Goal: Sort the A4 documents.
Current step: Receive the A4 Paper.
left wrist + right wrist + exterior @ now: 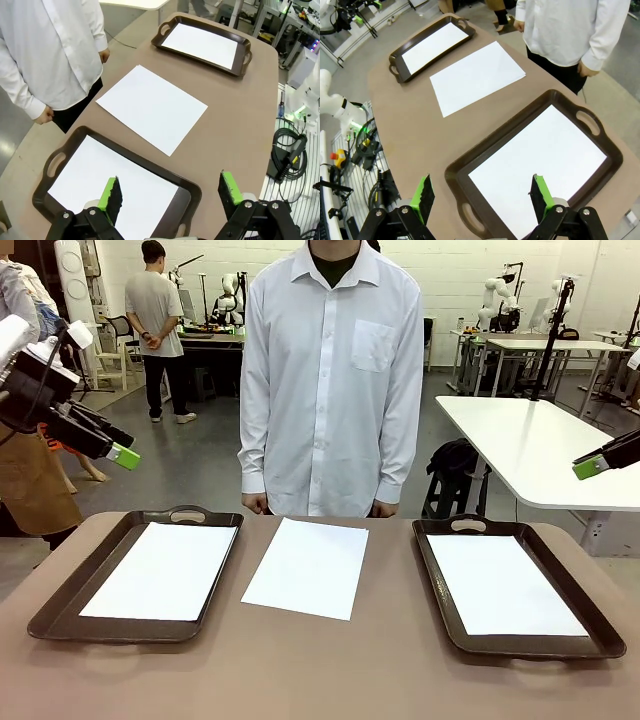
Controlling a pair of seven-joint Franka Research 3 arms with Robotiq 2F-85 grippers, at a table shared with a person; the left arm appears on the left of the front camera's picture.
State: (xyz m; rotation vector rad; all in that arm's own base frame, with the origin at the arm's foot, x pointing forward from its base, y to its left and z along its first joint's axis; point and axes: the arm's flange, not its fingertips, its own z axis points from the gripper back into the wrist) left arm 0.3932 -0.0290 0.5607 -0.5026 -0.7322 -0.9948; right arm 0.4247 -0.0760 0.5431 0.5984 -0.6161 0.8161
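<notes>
Left gripper [169, 192] and right gripper [482, 192] both gape empty. Loose A4 sheet [151, 107] lies ahead of the left one: thin, floppy. We suggest pinching its near edge.

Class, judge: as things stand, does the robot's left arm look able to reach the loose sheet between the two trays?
Probably yes. The left gripper hangs open above the left tray, and the loose sheet beside it lies bare, with nothing between them.

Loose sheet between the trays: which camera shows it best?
Left wrist view: the loose sheet lies whole and large, all four corners clear on the table. Front view shows it whole but foreshortened; right wrist view shows it whole, farther off.
</notes>
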